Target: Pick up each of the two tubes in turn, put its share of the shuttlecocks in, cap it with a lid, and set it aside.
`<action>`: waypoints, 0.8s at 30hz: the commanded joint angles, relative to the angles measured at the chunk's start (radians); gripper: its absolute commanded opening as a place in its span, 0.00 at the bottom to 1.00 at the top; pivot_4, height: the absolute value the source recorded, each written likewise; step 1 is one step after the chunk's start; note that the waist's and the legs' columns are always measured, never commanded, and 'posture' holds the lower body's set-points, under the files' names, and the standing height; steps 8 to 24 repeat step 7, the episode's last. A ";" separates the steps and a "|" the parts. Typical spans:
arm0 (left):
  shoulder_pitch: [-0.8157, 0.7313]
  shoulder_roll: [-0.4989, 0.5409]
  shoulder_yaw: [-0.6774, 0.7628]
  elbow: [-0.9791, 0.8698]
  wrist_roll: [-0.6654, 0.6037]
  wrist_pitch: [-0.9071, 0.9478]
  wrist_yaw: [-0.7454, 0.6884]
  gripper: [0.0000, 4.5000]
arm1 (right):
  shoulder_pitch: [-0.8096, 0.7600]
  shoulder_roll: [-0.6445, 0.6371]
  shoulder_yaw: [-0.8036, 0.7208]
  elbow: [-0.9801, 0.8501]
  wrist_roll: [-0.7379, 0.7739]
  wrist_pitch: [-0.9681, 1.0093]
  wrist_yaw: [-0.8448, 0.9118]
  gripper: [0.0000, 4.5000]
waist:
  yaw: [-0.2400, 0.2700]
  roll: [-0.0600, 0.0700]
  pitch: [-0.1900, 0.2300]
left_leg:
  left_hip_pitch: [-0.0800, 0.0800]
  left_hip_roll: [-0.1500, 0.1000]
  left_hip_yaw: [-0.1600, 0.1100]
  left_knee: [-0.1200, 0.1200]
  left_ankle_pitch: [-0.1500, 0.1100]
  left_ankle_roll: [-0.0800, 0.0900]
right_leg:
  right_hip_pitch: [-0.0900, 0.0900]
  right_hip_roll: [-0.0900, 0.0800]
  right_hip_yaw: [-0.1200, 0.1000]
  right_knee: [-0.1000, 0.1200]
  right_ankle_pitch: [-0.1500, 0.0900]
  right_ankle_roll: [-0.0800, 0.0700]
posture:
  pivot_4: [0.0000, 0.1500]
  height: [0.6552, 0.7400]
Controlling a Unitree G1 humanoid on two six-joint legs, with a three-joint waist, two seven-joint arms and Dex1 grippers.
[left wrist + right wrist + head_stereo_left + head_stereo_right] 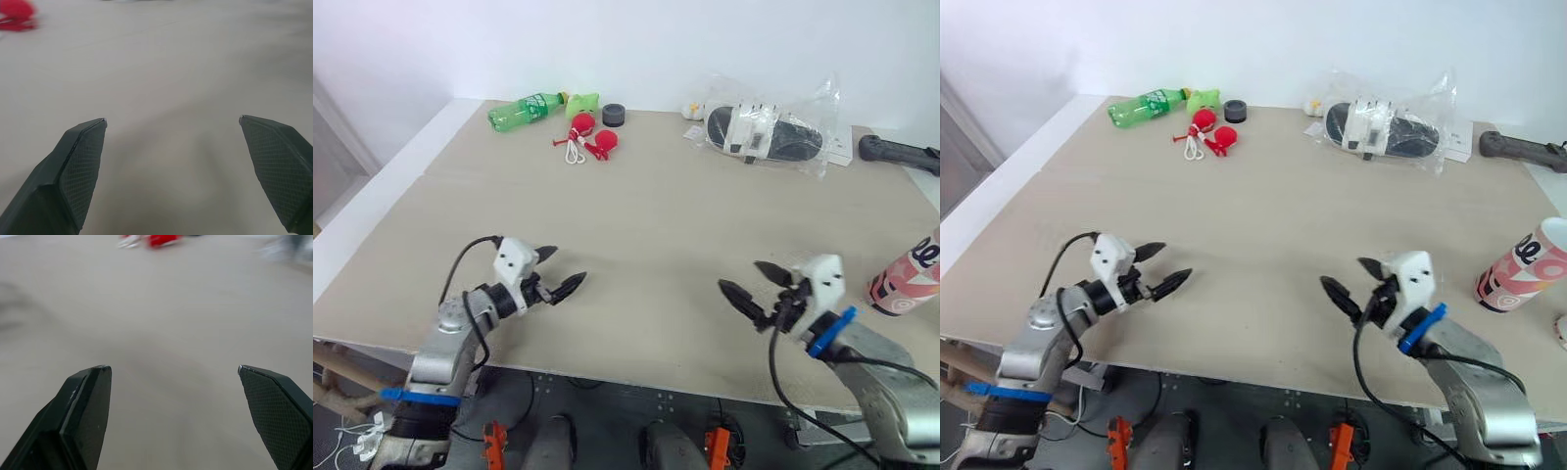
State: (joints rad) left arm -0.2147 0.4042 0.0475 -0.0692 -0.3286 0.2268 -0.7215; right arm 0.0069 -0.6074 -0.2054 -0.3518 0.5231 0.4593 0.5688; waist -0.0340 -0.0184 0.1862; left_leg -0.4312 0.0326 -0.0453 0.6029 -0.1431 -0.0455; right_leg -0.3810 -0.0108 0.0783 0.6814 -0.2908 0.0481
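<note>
My left gripper (pixel 566 266) hovers open just above the near left part of the beige table (pixel 646 225), with nothing between its fingers. My right gripper (pixel 741 276) is open too, low over the near right part, also holding nothing. A pink and white cylinder with printed marks (pixel 906 279) stands tilted at the table's right edge, a hand's width to the right of the right gripper. In the wrist views, bare table surface shows between the left fingers (pixel 80 161) and between the right fingers (pixel 83 406).
Along the far edge lie a green plastic bottle (pixel 524 110), a small green toy (pixel 582 102), red items with a white cord (pixel 590 137), and a black round piece (pixel 613 115). A clear bag holding black-and-white slippers (pixel 766 132) and a black handle (pixel 896 152) sit far right.
</note>
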 commanded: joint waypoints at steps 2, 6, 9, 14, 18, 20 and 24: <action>0.008 0.007 0.029 -0.068 -0.020 -0.002 0.022 1.00 | -0.037 -0.003 0.007 0.030 -0.014 -0.012 0.027 0.98 | 0.009 0.000 0.000 | -0.001 0.000 0.000 0.000 0.000 0.000 | 0.000 -0.001 -0.001 0.000 0.001 0.004 | 1.00 1.00; 0.007 0.010 0.022 -0.077 -0.033 0.020 0.016 1.00 | -0.045 0.026 -0.007 0.050 -0.025 -0.027 0.008 0.98 | 0.009 0.000 0.000 | -0.007 -0.003 0.000 0.000 -0.001 -0.001 | -0.004 -0.003 -0.001 -0.001 0.000 0.003 | 1.00 1.00; 0.009 0.014 0.018 -0.076 -0.031 0.022 0.011 1.00 | -0.045 0.032 -0.009 0.049 -0.029 -0.032 0.002 0.98 | 0.009 0.000 0.000 | -0.007 -0.003 0.000 0.000 -0.001 -0.001 | -0.004 -0.003 -0.001 -0.001 0.000 0.003 | 1.00 1.00; 0.009 0.014 0.018 -0.076 -0.031 0.022 0.011 1.00 | -0.045 0.032 -0.009 0.049 -0.029 -0.032 0.002 0.98 | 0.009 0.000 0.000 | -0.007 -0.003 0.000 0.000 -0.001 -0.001 | -0.004 -0.003 -0.001 -0.001 0.000 0.003 | 1.00 1.00; 0.009 0.014 0.018 -0.076 -0.031 0.022 0.011 1.00 | -0.045 0.032 -0.009 0.049 -0.029 -0.032 0.002 0.98 | 0.009 0.000 0.000 | -0.007 -0.003 0.000 0.000 -0.001 -0.001 | -0.004 -0.003 -0.001 -0.001 0.000 0.003 | 1.00 1.00; 0.009 0.014 0.018 -0.076 -0.031 0.022 0.011 1.00 | -0.045 0.032 -0.009 0.049 -0.029 -0.032 0.002 0.98 | 0.009 0.000 0.000 | -0.007 -0.003 0.000 0.000 -0.001 -0.001 | -0.004 -0.003 -0.001 -0.001 0.000 0.003 | 1.00 1.00; 0.009 0.014 0.018 -0.076 -0.031 0.022 0.011 1.00 | -0.045 0.032 -0.009 0.049 -0.029 -0.032 0.002 0.98 | 0.009 0.000 0.000 | -0.007 -0.003 0.000 0.000 -0.001 -0.001 | -0.004 -0.003 -0.001 -0.001 0.000 0.003 | 1.00 1.00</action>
